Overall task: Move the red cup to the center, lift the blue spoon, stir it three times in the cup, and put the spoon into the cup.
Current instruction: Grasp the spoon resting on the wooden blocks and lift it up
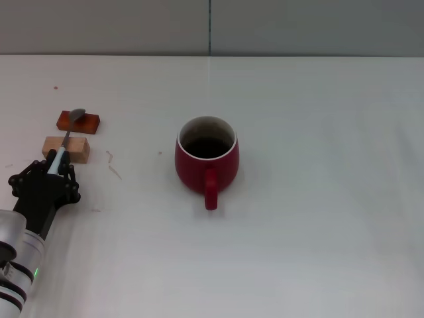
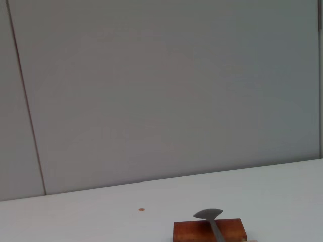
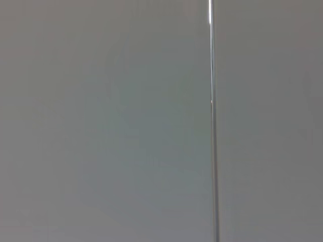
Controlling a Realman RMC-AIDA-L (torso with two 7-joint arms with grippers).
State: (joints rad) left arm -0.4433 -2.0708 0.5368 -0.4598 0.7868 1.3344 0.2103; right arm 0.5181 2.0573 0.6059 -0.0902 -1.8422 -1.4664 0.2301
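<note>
Left end effector (image 1: 58, 165) at blue spoon (image 1: 69, 132); wrist sees bowl only.

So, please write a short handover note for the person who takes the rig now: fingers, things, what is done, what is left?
Left gripper: at the table's left side, fingers around the blue spoon's handle; a firm grip cannot be confirmed.
Right gripper: not in view.
The spoon lies across a red-brown block and a pale wooden block, its bowl on the red-brown one.
Red cup: upright near the center, handle toward the robot, dark liquid inside.
Done: cup at the center.
Left: lift spoon, stir three times, put spoon into cup.
</note>
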